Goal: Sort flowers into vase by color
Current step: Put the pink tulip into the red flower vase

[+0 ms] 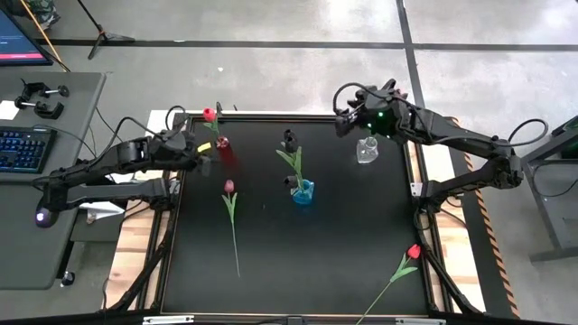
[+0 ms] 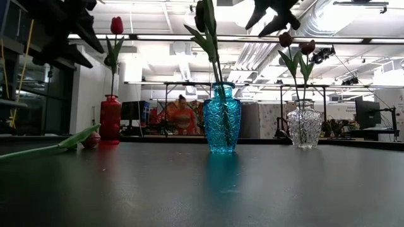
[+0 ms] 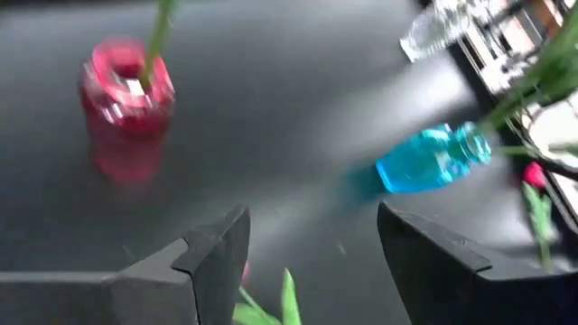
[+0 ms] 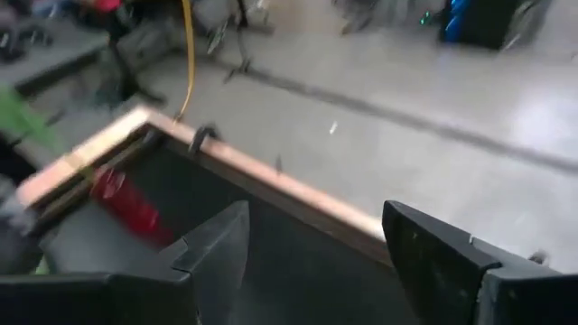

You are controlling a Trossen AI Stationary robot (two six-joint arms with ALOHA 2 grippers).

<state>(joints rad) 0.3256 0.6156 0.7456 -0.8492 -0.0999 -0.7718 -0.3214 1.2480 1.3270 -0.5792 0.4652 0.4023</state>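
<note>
A red vase (image 1: 221, 144) holds a red tulip (image 1: 209, 115). The blue vase (image 1: 302, 191) holds a near-black tulip (image 1: 289, 140). In the low view the clear vase (image 2: 304, 127) holds two dark tulips (image 2: 286, 39). A maroon tulip (image 1: 228, 187) lies flat on the table, and a red tulip (image 1: 414, 252) lies at the right near corner with its stem over the edge. My left gripper (image 1: 203, 155) hovers open beside the red vase, with a green leaf (image 3: 284, 302) below it. My right gripper (image 1: 343, 122) hangs open above the far edge, next to the clear vase (image 1: 367, 149).
The black table has a wooden rim (image 4: 271, 185). A side desk with a keyboard (image 1: 23, 149) stands to the left. Bare tabletop (image 1: 316, 262) stretches between the vases and the near edge. A person (image 2: 183, 116) sits in the room behind the table.
</note>
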